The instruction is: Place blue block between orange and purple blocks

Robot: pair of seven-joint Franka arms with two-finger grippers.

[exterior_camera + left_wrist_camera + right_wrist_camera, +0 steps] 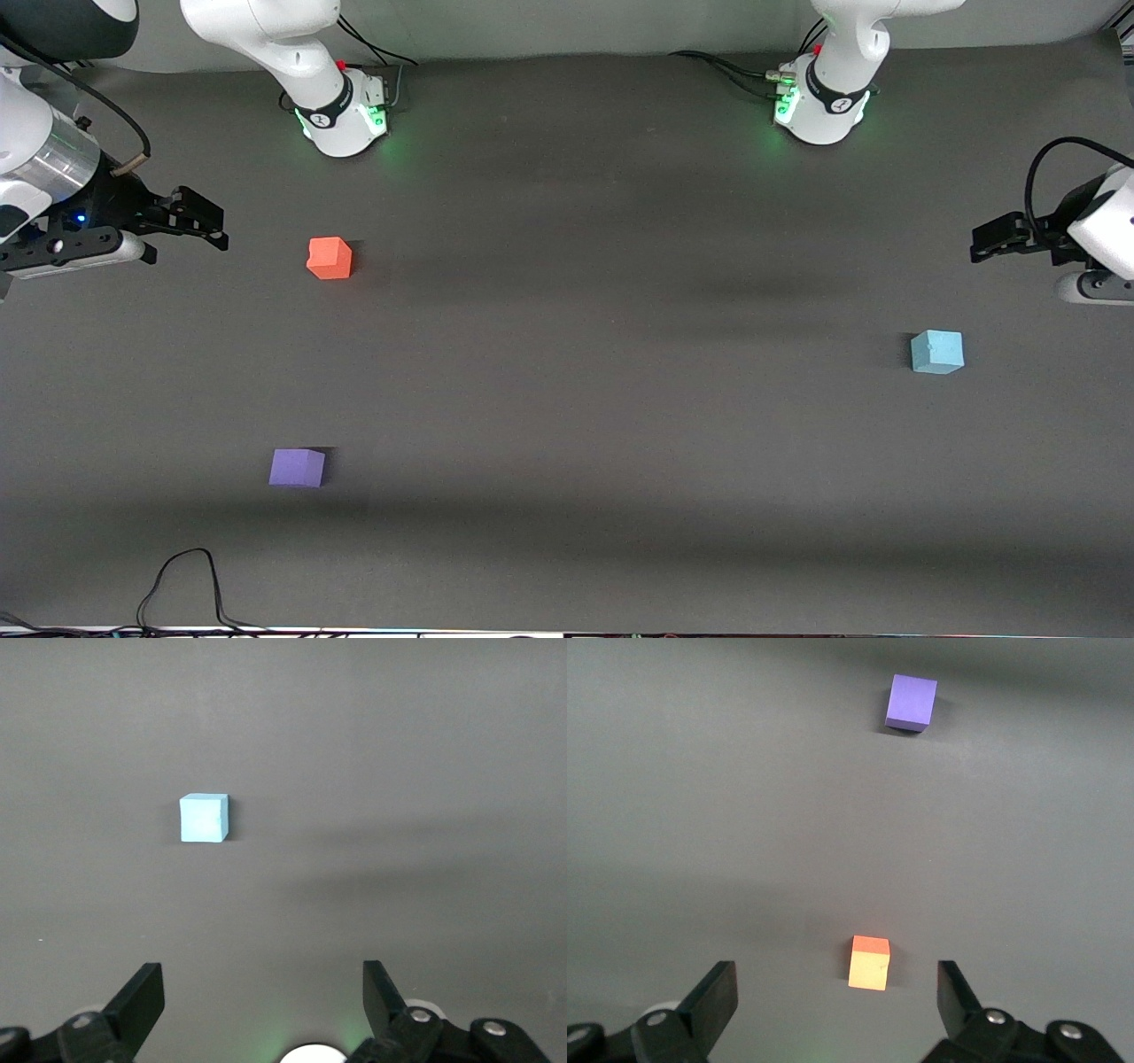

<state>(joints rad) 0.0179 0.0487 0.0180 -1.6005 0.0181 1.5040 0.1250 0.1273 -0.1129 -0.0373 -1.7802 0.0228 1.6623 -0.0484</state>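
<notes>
- Nothing of the task looks done; the blue block [936, 352] sits alone on the grey table [585, 399] toward the left arm's end, well apart from the other two cubes, and no gripper touches it
- The orange block [330, 258] and the purple block [297, 467] both lie toward the right arm's end; the purple one is nearer the front camera, the orange one farther from it, with bare table between them; that gap is where, by my reading, the blue block has to go
- What is left is the whole job: reach, grasp, carry across the table and set down between the pair
- The left gripper [985, 241] hangs above the table at its own arm's end, close to the blue block but not over it; its fingers stand wide apart and hold nothing; its wrist view shows the cube ahead of the spread fingers [142, 1003]
- The right gripper [208, 226] hovers near the orange block, fingers likewise spread and empty; this arm appears to wait
- The blue block is a small, light sky-blue cube, matte, with slightly soft edges; it rests flat on one face, turned a little askew to the table's edges; it looks the same size as the orange and purple cubes
</notes>
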